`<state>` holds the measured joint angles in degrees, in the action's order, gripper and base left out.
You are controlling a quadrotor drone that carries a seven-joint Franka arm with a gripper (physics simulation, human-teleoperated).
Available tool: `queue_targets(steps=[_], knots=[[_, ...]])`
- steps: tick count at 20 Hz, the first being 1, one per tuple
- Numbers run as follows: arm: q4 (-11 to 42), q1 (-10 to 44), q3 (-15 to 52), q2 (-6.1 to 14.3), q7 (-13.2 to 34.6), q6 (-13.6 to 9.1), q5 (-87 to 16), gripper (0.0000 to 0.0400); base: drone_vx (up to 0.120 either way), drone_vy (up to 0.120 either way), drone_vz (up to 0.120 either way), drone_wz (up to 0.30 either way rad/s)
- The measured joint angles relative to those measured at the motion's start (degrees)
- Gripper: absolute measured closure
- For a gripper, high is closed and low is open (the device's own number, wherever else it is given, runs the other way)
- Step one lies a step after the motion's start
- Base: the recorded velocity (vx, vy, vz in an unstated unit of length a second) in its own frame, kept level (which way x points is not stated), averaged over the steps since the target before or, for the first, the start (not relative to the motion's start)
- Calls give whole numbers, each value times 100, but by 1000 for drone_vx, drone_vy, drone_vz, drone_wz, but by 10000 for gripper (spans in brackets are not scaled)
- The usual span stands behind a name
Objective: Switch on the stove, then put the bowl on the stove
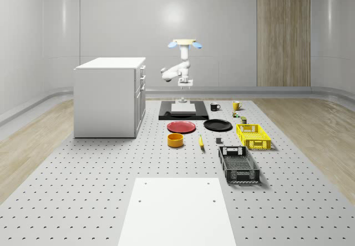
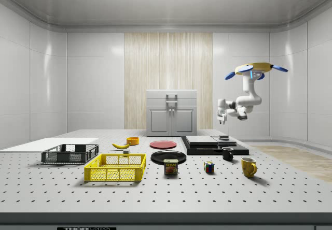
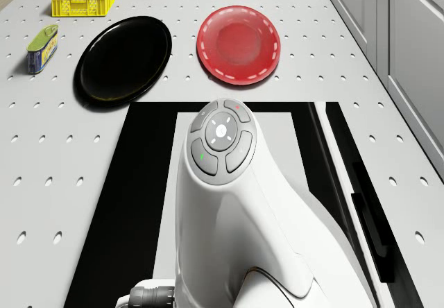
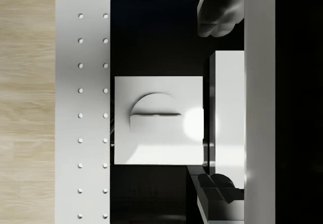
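Overhead, drone (image 1: pixel 184 43) above the stove (image 1: pixel 183 111), jaws spread, empty; yellow crate (image 1: pixel 253 136) and black crate (image 1: pixel 238 164) both bare.

My jaws hang over the stove (image 1: pixel 183 111), with open air between them and its white plate; in the wrist view my two fingers (image 4: pixel 217 12) stand apart over the stove's black edge, nothing between them. The drone (image 1: pixel 184 44) hovers well above the stove.

On the whole-scene view's left the white cabinet (image 1: pixel 110 96) rises tall beside the stove, walling that side. On the near side lie the red plate (image 1: pixel 182 127) and black plate (image 1: pixel 217 125), both low. The orange bowl (image 1: pixel 175 140) sits past the red plate with bare tabletop (image 1: pixel 83 168) around it. The black mug (image 1: pixel 214 107) stands just beside the stove's right corner, the yellow crate (image 1: pixel 253 136) farther off.
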<state>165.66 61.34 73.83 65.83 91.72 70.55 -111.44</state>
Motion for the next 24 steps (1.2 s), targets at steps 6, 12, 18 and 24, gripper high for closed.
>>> queue_targets(steps=[6, 12, 18, 24], knots=[[-12, 62, 56, 171, 58, 153, 90, 0, 0, -33, -120, 0], [-24, 115, 105, 334, 108, 303, 174, 0, 0, -27, -120, 0], [-34, 163, 148, 489, 153, 446, 252, 0, 0, -33, -120, 0], [-44, 200, 187, 638, 187, 583, 325, 0, 0, 0, -27, 0]])
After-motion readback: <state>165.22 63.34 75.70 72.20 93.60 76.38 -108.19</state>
